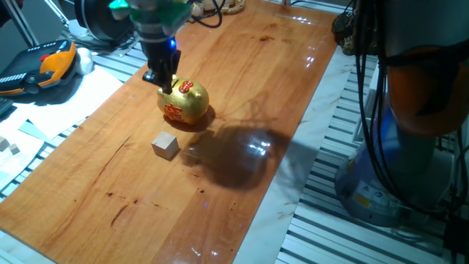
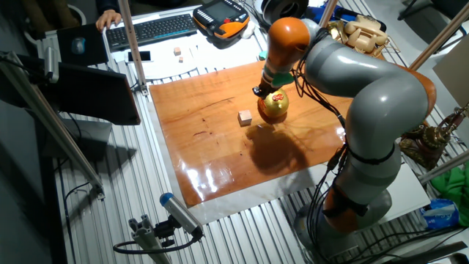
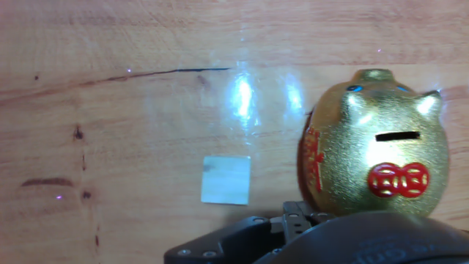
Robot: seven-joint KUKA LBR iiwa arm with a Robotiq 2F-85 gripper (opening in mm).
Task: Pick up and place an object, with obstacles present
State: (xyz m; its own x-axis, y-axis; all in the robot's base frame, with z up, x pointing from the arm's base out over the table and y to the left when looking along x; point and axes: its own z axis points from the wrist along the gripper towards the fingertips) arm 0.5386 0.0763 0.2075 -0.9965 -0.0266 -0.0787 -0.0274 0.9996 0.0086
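Note:
The small light-tan wooden cube [image 1: 166,144] sits on the wooden table [image 1: 242,66], alone and upright. It also shows in the other fixed view [image 2: 245,117] and the hand view [image 3: 226,180]. The gold piggy bank [image 1: 185,103] with red markings and a coin slot stands just behind and to the right of the cube [image 2: 275,106] [image 3: 374,150]. My gripper [image 1: 168,86] hangs over the table at the piggy bank's left side, close to it [image 2: 264,93]. Its fingers look closed together and hold nothing. In the hand view only its dark body shows, at the bottom edge [image 3: 297,218].
An orange and black teach pendant [image 1: 44,66] and white papers lie off the table's left edge, with small pale blocks [image 1: 9,147] nearby. The robot's base and cables [image 1: 396,169] stand to the right. A keyboard [image 2: 157,28] lies at the back.

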